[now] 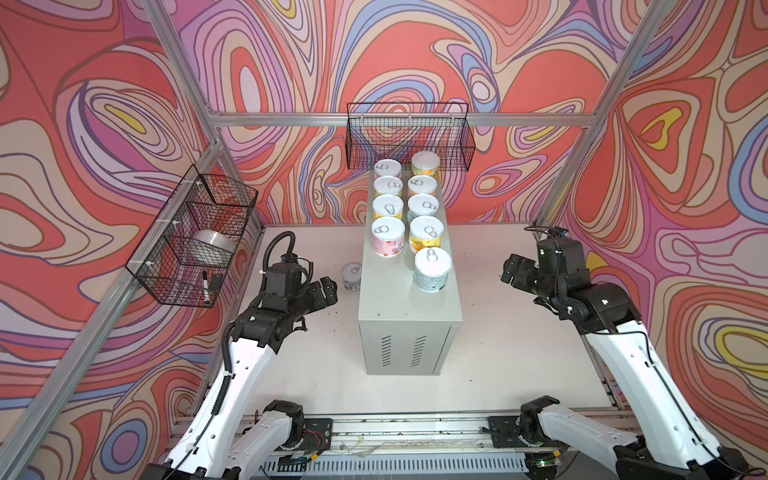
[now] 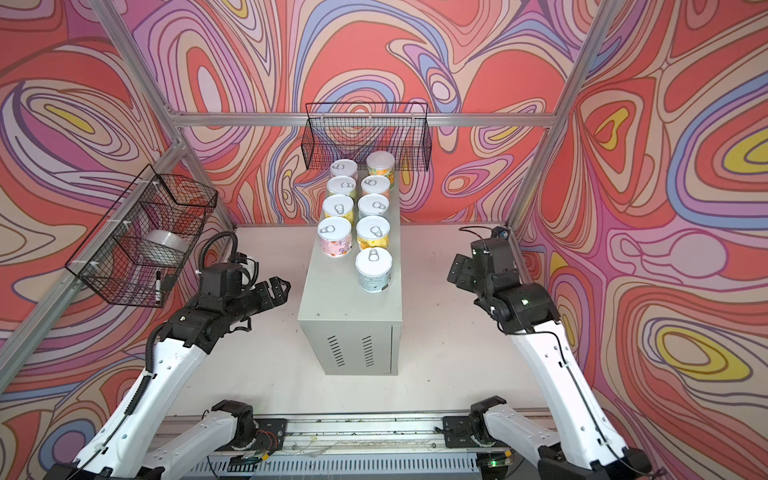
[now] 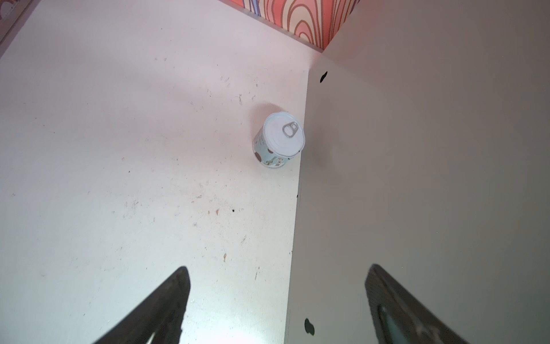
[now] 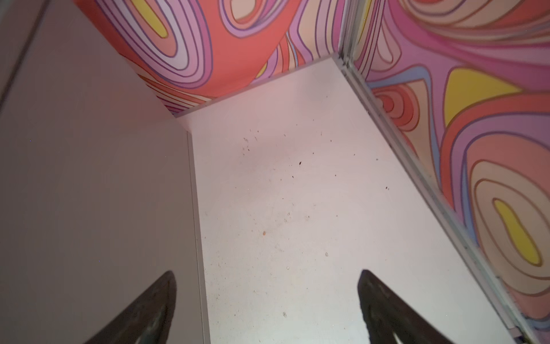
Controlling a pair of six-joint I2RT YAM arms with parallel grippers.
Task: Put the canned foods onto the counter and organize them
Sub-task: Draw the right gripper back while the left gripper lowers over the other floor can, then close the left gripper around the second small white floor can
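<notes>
Left-wall basket (image 1: 174, 278): black wire, hung on the left frame rail. It held a white roll (image 1: 214, 245) and a marker (image 1: 205, 286).
Left gripper (image 1: 329, 291) (image 3: 278, 268): jaws were spread wide with nothing between them. It hovered over the table to the left of the counter, nearer the camera than the stray can and apart from it.
Stray can (image 1: 351, 277) (image 3: 279, 140): stood upright on the white table (image 1: 498, 353), pull-tab lid up, pale blue label. It sat just beside the counter's left side wall; contact could not be told.
Counter (image 1: 399, 299) (image 2: 336, 299): pale grey cabinet standing mid-table, vent slits on the near face. The near part of its top was bare.
Cans on the counter (image 1: 387, 208) (image 2: 337, 206): nine, all upright, in two rows running near to far in both top views.
Left row: four cans, with the pink-labelled can (image 1: 387, 237) nearest.
Right row: five cans. The pale blue can (image 1: 432, 270) (image 2: 373, 268) was nearest, set a little apart from the yellow can (image 1: 426, 235) behind it.
Rear basket (image 1: 409, 137): black wire, hung on the back rail above the counter's far end.
Right gripper (image 1: 510, 270) (image 4: 268, 272): jaws were spread wide and held nothing. It hovered over bare table to the right of the counter, well apart from every can.
</notes>
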